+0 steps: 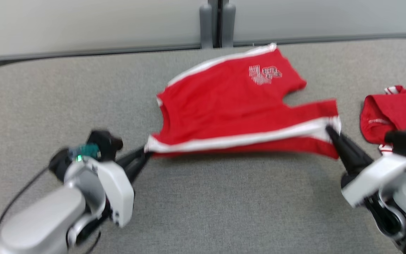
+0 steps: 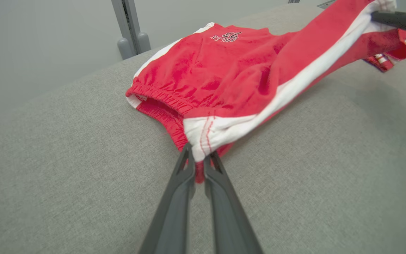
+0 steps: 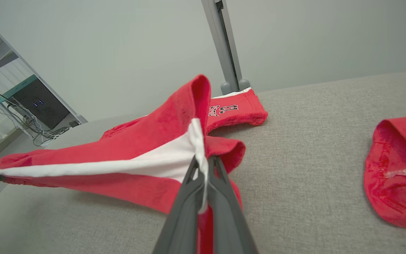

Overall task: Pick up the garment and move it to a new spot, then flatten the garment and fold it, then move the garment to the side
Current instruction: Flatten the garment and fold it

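While left hand (image 1: 147, 150) pinches garment (image 1: 224, 106), right hand (image 1: 330, 130) likewise.

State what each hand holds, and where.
Both hold the red shorts: left hand at the waistband end of its white stripe, right hand at the leg-hem end.

Garment (image 1: 224, 106): red shorts, white side stripes, printed emblem. Near edge lifted taut; far half lying on surface (image 1: 224, 204).

Surface: grey fabric table (image 1: 224, 197), far-left corner rounded. On it, centre-far: red shorts (image 1: 224, 106) with white side stripes, far part resting flat, near edge raised off. Far right, apart: second red garment (image 1: 389, 113), crumpled.
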